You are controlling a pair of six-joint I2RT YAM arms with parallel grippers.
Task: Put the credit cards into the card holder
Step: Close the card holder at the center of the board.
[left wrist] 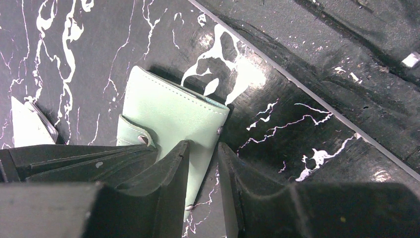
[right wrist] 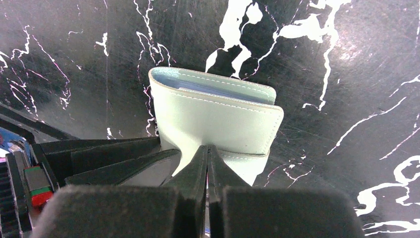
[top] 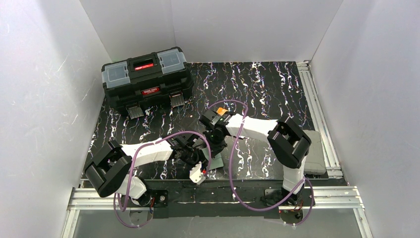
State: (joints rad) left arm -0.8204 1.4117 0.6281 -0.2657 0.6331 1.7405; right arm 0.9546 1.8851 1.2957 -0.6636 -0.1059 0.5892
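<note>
Here the mint-green card holder (right wrist: 218, 119) sits by the tabletop's (top: 277, 84) near edge, about midway along it, one flap raised to show a pale blue lining. The right gripper (right wrist: 207, 148) is clenched, its tips against that flap. The left gripper (left wrist: 203, 146) stands slightly parted astride the holder's edge. A black toolbox (top: 147, 82) occupies the far left corner.

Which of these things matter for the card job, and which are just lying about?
For the job:
- card holder

Lying about:
- black toolbox
- grey pad at far right
</note>
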